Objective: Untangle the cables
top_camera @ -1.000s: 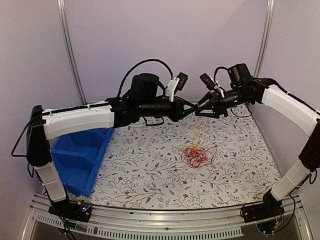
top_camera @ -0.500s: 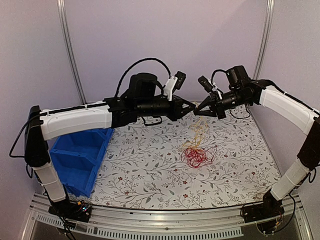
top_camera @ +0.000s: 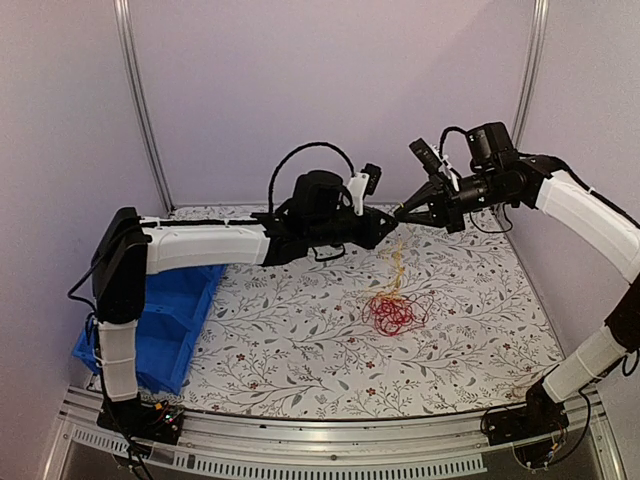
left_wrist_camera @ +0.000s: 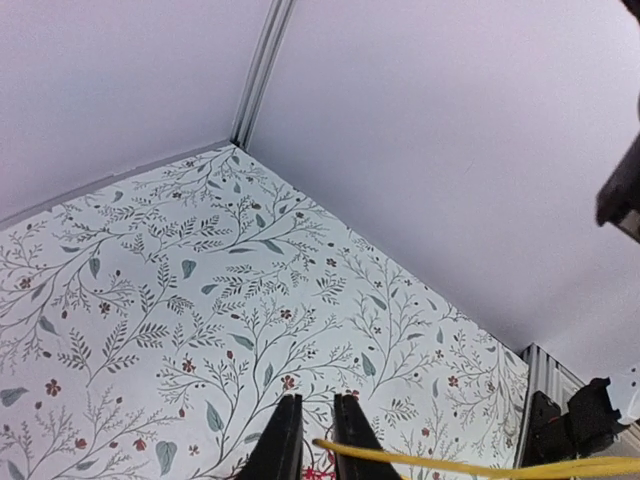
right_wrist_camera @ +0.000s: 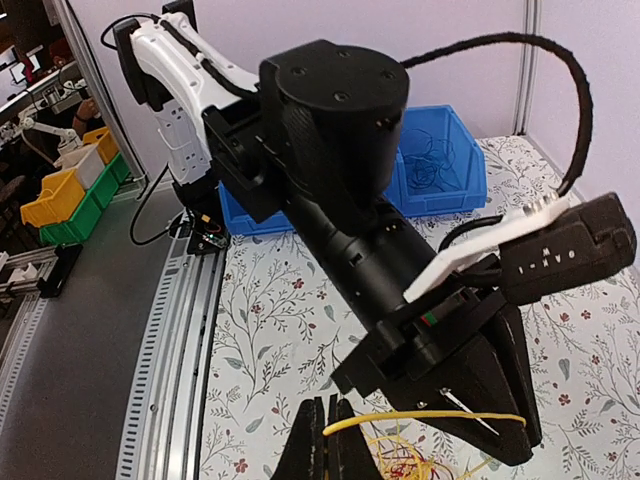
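Observation:
The cables lie mid-table as a red clump, and a yellow strand rises from it toward both grippers. My right gripper hangs above the table, shut on the yellow cable, whose end sticks out at its closed tips. My left gripper points at it from the left, almost tip to tip. In the left wrist view its jaws stand a narrow gap apart. The yellow cable crosses the right finger, and its end reaches the gap.
A blue bin stands at the table's left edge, partly under the left arm; in the right wrist view it holds some dark wires. Walls and corner posts close off the back and sides. A metal rail runs along the near edge.
My right gripper closed on the yellow cable and drew slightly up and right, pulling the strand straighter. The left gripper's jaws parted a little, and the left arm's upper part swung right.

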`<move>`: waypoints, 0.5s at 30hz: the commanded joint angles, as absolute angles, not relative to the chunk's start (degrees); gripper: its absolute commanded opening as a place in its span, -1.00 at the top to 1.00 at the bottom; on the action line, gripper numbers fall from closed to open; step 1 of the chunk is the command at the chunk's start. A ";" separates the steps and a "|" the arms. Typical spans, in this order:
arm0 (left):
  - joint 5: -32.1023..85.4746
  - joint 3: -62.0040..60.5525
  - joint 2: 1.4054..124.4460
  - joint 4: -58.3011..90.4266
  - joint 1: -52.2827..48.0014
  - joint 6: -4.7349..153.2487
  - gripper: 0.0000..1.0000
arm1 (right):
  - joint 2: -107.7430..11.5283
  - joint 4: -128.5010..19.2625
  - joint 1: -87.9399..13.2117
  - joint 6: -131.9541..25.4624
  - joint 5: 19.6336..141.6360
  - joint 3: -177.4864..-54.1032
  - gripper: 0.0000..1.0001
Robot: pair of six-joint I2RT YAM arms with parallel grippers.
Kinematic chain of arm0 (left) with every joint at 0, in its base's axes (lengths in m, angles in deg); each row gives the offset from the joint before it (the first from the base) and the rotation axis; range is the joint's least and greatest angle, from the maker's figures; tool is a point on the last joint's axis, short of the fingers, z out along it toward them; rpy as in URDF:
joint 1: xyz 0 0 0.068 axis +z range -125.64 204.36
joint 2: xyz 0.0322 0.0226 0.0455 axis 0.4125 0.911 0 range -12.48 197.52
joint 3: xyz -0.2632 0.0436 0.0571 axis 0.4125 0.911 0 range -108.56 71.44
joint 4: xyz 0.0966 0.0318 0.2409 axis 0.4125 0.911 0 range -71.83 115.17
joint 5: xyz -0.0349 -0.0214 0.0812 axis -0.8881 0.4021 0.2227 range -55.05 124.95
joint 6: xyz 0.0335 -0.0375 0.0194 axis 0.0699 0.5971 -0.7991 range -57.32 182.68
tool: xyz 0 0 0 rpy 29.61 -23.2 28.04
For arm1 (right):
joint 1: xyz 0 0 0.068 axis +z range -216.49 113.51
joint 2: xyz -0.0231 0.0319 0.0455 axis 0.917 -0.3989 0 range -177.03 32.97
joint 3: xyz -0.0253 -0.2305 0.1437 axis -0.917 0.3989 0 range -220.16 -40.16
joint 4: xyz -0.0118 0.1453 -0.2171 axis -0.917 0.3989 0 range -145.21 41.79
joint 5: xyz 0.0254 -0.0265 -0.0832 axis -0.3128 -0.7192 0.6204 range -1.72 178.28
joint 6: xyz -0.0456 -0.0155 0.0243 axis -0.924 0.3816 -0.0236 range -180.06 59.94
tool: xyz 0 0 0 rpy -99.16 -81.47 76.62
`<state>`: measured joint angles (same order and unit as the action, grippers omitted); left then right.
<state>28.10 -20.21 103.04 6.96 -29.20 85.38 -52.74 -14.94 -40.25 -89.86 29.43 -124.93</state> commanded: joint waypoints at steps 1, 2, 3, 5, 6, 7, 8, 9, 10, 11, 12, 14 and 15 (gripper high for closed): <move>31.36 -18.16 106.74 4.20 -24.93 89.22 0.87 | -48.96 -13.83 -40.10 -90.53 27.28 -125.37 1.00; 31.16 -16.63 107.12 3.43 -24.14 90.09 0.88 | -48.59 -13.82 -40.23 -90.38 26.75 -125.66 1.00; 31.04 -14.96 107.28 2.55 -23.32 90.99 0.88 | -48.27 -13.70 -40.38 -90.11 25.95 -126.06 1.00; 31.27 -11.20 107.60 0.98 -21.85 92.20 0.89 | -48.01 -13.43 -40.99 -89.34 23.87 -127.68 1.00; 31.50 -9.22 107.77 0.20 -21.10 93.04 0.90 | -47.98 -13.04 -41.23 -88.96 23.03 -128.93 1.00; 31.52 -7.35 107.98 -0.56 -20.22 93.67 0.90 | -48.02 -12.46 -41.42 -88.68 22.42 -130.49 1.00; 31.45 -4.96 108.20 -1.52 -19.43 94.34 0.91 | -48.14 -11.63 -41.64 -88.64 22.04 -132.16 1.00; 31.23 -2.95 108.42 -2.50 -18.67 95.18 0.94 | -48.36 -10.79 -41.76 -88.74 21.75 -134.06 1.00; 31.05 -1.08 108.53 -4.17 -17.92 95.96 0.98 | -48.53 -9.83 -41.95 -88.79 21.34 -135.83 1.00; 30.68 0.62 108.54 -5.61 -17.32 96.74 1.00 | -48.66 -9.22 -42.22 -88.88 20.97 -137.42 1.00; 30.45 2.25 108.54 -6.73 -16.74 97.32 1.00 | -48.88 -8.67 -42.45 -88.89 20.39 -138.90 1.00; 30.29 4.64 108.54 -8.28 -16.00 97.98 1.00 | -49.22 -7.86 -43.04 -88.90 19.48 -141.54 1.00; 30.28 5.54 108.54 -8.72 -15.72 98.05 1.00 | -49.35 -7.51 -43.33 -88.89 19.20 -143.12 1.00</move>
<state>30.67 2.41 108.09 -2.65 -16.50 95.54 -49.70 -10.62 -42.24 -89.34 22.74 -138.18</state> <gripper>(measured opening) 0.001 0.021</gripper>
